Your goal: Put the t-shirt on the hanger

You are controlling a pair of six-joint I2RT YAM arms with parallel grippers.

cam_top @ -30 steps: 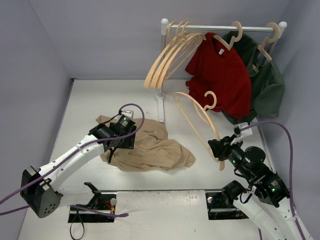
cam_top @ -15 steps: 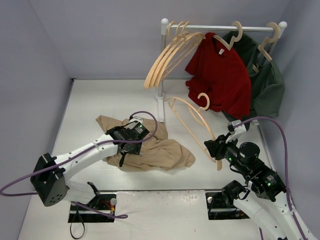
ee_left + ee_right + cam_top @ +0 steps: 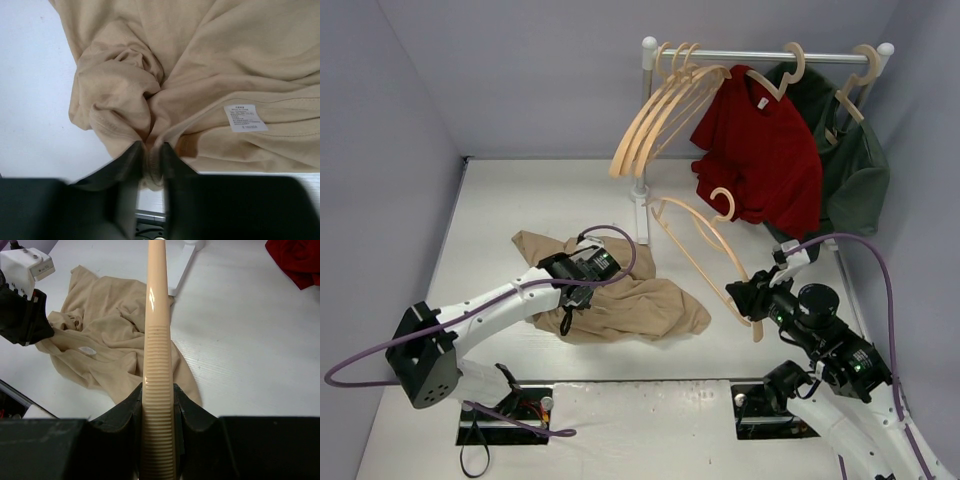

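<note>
**Top view.**
- T-shirt (image 3: 640, 305): crumpled heap on the table (image 3: 520, 200), left of centre, nearer the left arm.
- Left gripper (image 3: 567, 315): down on the heap's near-left edge.
- Hanger (image 3: 720, 215): raised off the table, just right of the shirt and apart from it. Its long axis slants from the right gripper (image 3: 745, 297) up toward the rail (image 3: 760, 55).

**Left wrist view.**
- Left gripper (image 3: 150, 150): jaws pinched on a bunched fold of the t-shirt (image 3: 210, 60).
- Label (image 3: 245, 118): showing.
- Neck opening: not identifiable among the folds.

**Right wrist view.**
- Right gripper (image 3: 159, 390): clamped on the ribbed end of the hanger (image 3: 156, 315), which points away.
- T-shirt (image 3: 115, 340): lies to the left.
- Hook: cut off.
</note>
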